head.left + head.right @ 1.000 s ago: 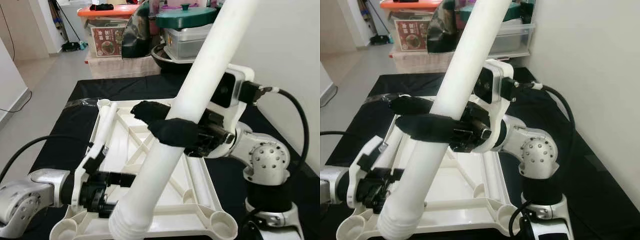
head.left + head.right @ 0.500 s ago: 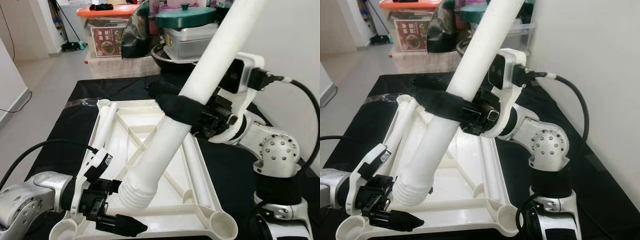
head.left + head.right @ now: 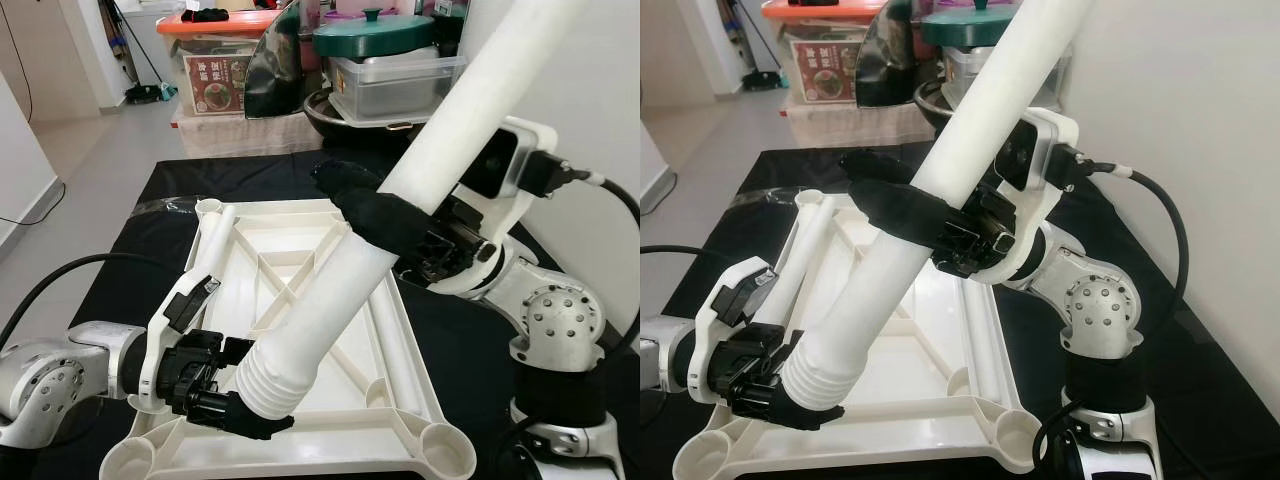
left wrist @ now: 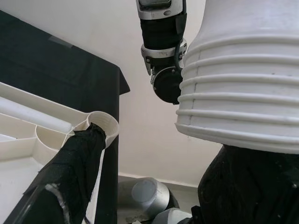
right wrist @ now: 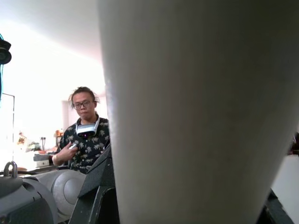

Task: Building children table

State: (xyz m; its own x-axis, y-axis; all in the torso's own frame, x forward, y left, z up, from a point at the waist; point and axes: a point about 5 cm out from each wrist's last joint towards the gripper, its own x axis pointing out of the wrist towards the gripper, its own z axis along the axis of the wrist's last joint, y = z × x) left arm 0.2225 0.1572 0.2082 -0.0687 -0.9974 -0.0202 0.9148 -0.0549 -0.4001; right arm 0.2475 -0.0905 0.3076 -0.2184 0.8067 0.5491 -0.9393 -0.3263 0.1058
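Observation:
The white table top (image 3: 398, 372) lies upside down on a black-covered table. My right gripper (image 3: 352, 197) is shut on a long white table leg (image 3: 440, 140) and holds it slanted above the top. The leg's ribbed end (image 3: 272, 385) hangs low over the top's near left part. My left gripper (image 3: 250, 418) is open at that end, and in the left wrist view one of its fingers (image 4: 70, 177) stands apart from the ribbed end (image 4: 238, 93), which sits against the other. A second white leg (image 3: 212, 250) lies along the top's left side.
Round corner sockets (image 3: 445, 452) mark the top's near corners. Storage boxes (image 3: 215, 60) and a green-lidded pot (image 3: 372, 35) stand behind the table. A white wall (image 3: 1200, 150) runs close on the right. A person (image 5: 86, 140) appears in the right wrist view.
The right gripper carried the leg back and to the right, moving its ribbed end back over the table top. The left gripper stayed near that end.

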